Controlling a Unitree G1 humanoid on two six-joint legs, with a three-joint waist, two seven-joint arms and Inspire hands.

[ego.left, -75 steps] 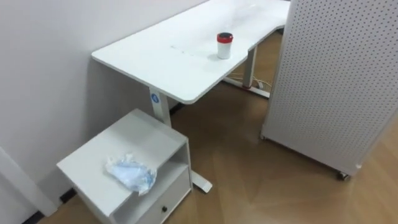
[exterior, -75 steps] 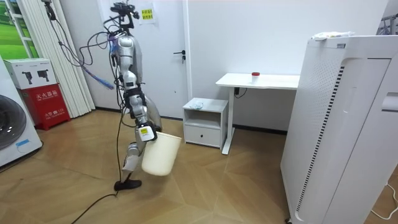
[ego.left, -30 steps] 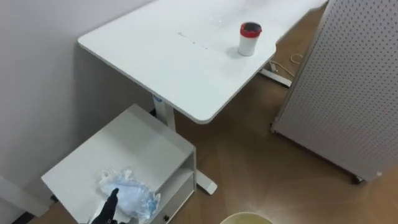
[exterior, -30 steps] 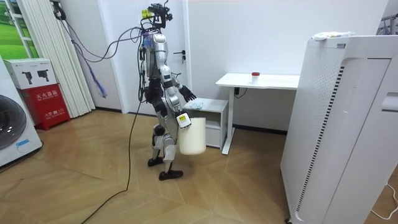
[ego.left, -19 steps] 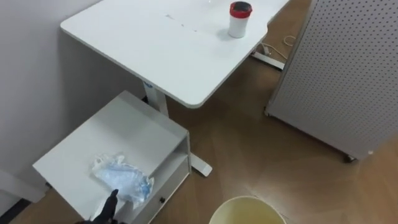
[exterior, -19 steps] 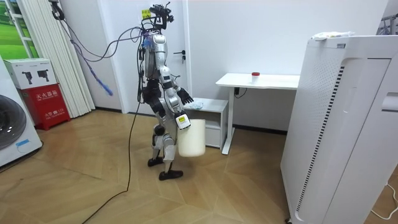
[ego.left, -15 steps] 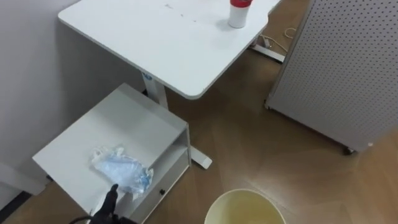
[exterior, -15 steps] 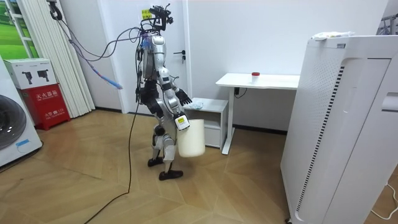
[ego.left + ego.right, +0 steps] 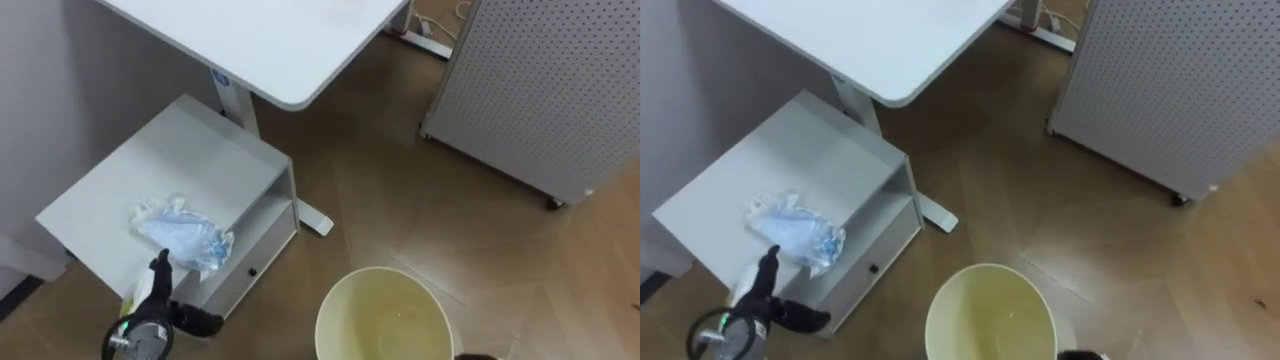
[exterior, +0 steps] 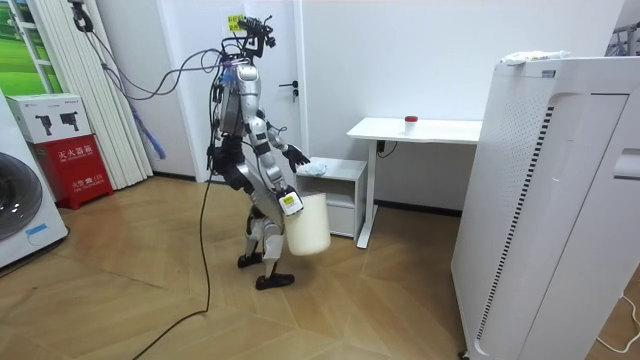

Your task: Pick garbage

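Our left hand [image 9: 160,288] is spread wide, at six o'clock from the bag [image 9: 185,232]. We could push it off the cabinet [image 9: 130,185].

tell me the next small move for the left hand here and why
Probably ease the left hand forward a little over the crumpled plastic and curl it round the bundle. The hand is open, with a straight fingertip just at the plastic's near edge. The plastic lies on the small white cabinet, and the bin is open-mouthed, lower and to the right, ready to take it.
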